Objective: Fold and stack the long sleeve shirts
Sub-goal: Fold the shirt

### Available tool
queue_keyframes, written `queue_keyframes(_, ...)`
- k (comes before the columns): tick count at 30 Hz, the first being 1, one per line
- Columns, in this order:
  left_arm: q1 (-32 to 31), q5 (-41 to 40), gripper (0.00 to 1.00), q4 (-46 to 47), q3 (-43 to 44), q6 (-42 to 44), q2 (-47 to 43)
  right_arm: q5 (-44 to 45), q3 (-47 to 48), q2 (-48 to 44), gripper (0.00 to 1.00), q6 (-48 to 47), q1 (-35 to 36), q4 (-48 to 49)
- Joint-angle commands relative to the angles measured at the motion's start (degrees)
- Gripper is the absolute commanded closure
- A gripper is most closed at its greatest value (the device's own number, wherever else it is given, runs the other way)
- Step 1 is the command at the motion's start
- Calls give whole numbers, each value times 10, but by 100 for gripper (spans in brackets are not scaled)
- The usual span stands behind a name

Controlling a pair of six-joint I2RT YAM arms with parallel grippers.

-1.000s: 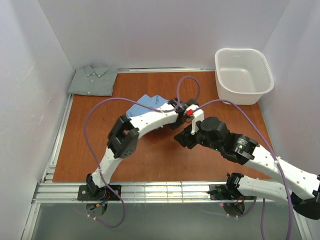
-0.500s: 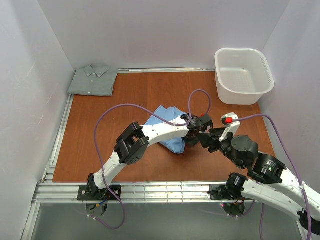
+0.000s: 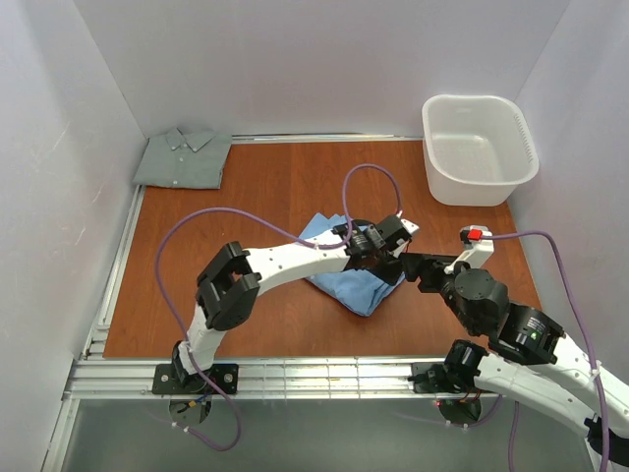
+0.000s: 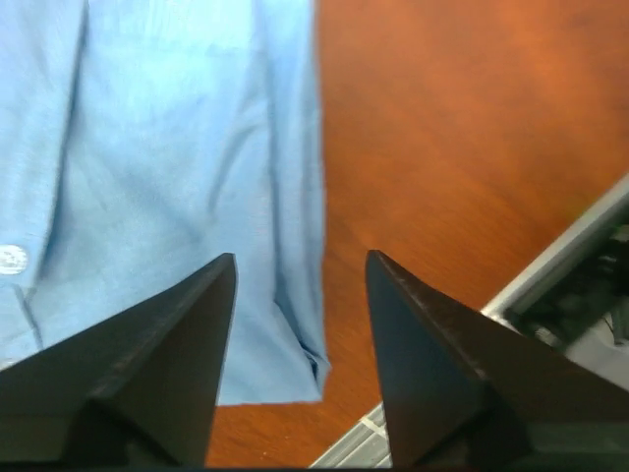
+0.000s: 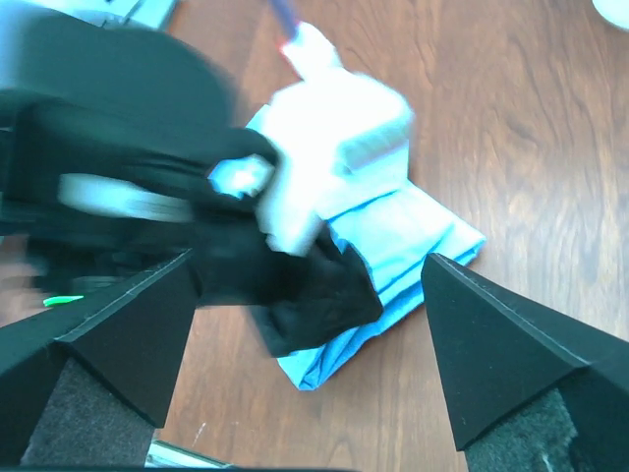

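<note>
**Left arm.** Stretched from its base up to a bent elbow, then across the table (image 3: pixel 275 187) to right of centre, wrist angled downward. Left gripper (image 4: pixel 300 258): jaws parted, nothing between them, poised over the near edge of the blue shirt (image 4: pixel 167 147).

**Right arm.** Folded low along the near right side, forearm directed inward at the left wrist. Right gripper (image 5: pixel 307 258): jaws spread wide, nothing grasped. The left wrist and the blue cloth are seen beyond them.

**Blue shirt** (image 3: pixel 349 280). Laid as a folded bundle on the table, slightly right of centre, partly covered by the left wrist.

**Grey-green shirt** (image 3: pixel 182 157). Folded, collar showing, placed at the far left corner, well apart from the blue one.

**Basket** (image 3: pixel 478 189). White, set at the far right corner.

**Changes noted.** One second earlier the blue shirt was seen farther back, bunched under the left forearm; it has since been brought nearer and to the right. The right wrist has been drawn back toward the right. The grey-green shirt and the basket are unmoved.
</note>
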Motion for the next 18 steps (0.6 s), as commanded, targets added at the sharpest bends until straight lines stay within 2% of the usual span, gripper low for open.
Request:
queue_keyframes(1,4,37,46,82,-34,-28,-99,39,-8,13,14,72,-2,-20)
queue_keyframes(3,20,72,41,96,-55,-37,-120,40,-8,22,13,95,-1,-26)
queue_keyframes(5,34,95,40,113,-92,-55,-149,38,-9,37,13,108,-1,-33)
queue_keyframes(10,116,121,37,127,-185,-85,-214,8,-11,81,16,153,-20,-51)
queue_keyframes(14,196,118,30,132,-254,-81,-290,-78,-13,129,17,139,-103,-40)
queue_keyframes(18,265,118,26,132,-284,-65,-320,-183,-52,154,17,112,-189,38)
